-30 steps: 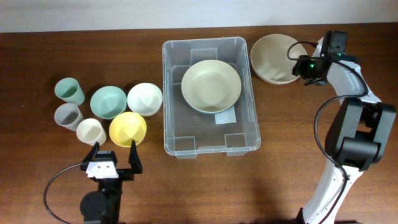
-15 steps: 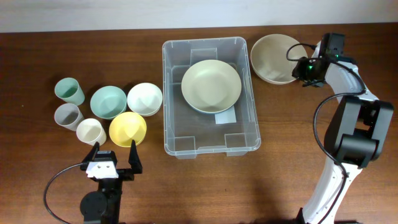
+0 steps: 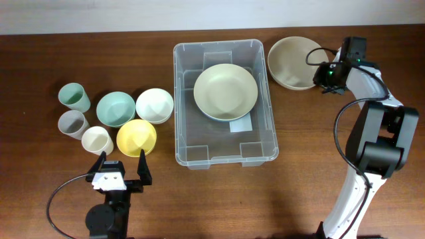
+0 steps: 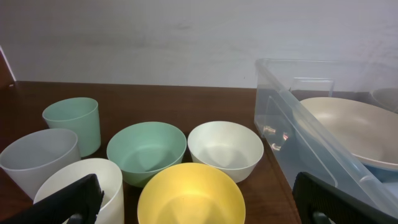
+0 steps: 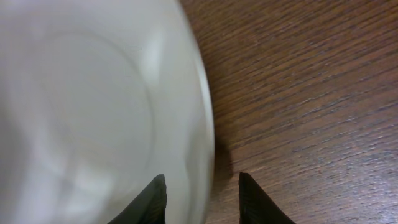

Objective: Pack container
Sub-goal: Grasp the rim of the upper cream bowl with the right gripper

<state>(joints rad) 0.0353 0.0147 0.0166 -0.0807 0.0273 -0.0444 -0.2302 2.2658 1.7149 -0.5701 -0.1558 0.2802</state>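
Observation:
The clear plastic container stands mid-table, also at the right of the left wrist view. A pale green plate lies inside its far half. A beige bowl sits on the table to its far right. My right gripper is open, with its two fingertips on either side of that bowl's right rim. My left gripper is open and empty near the front edge, just short of a yellow bowl.
Left of the container are a teal bowl, a white bowl, a green cup, a grey cup and a white cup. A white wall lies beyond the table's far edge.
My right gripper has edged slightly toward the beige bowl's rim. The left arm and all the dishes have not moved.

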